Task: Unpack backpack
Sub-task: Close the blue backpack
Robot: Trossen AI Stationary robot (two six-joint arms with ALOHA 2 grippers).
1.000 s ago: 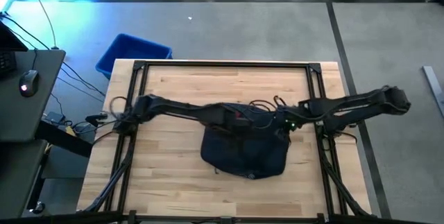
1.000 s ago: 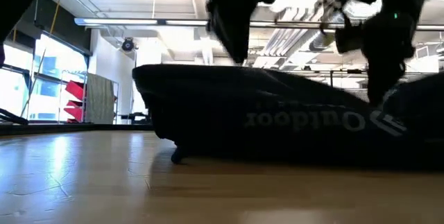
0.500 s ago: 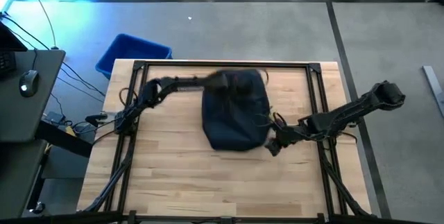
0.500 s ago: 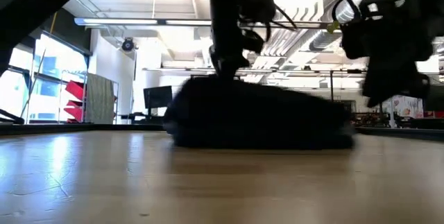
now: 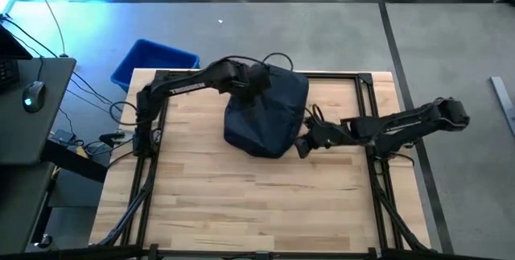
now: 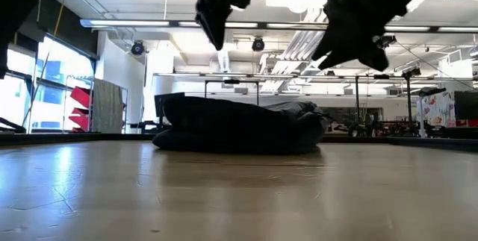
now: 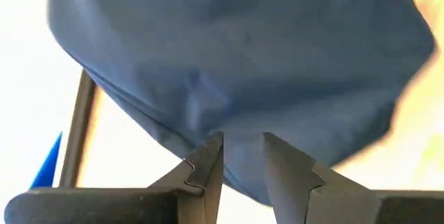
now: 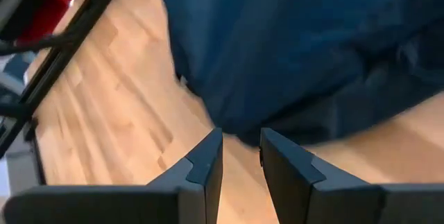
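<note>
Backpack (image 5: pixel 265 111) lay flat on the table (image 5: pixel 209 204), at the far middle, its far edge on the black frame rail (image 5: pixel 338 75) that rimmed the table. Left gripper (image 5: pixel 259 81) sat over the bag's far-left corner; in its wrist view the fingers (image 7: pixel 208 165) stood a narrow gap apart with bag fabric just past the tips, nothing visibly pinched between them. Right gripper (image 5: pixel 301 143) was just beside the bag's near-right edge, well above the tabletop; its fingers (image 8: pixel 205 158) also showed a narrow gap with bare wood and the bag's edge beyond, empty. Low view showed the bag as a dark flattened mound (image 6: pixel 239 125), both grippers hanging above it, clear of the wood in front. Around it: blue bin (image 5: pixel 153 60) on the floor off the table's far-left corner, a dark desk (image 5: pixel 28 107) with a mouse (image 5: pixel 32 96) at the left, cables (image 5: pixel 88 135) running from it to the left arm's base. Nothing lay between the grippers and the bag. No readable writing on the bag.
</note>
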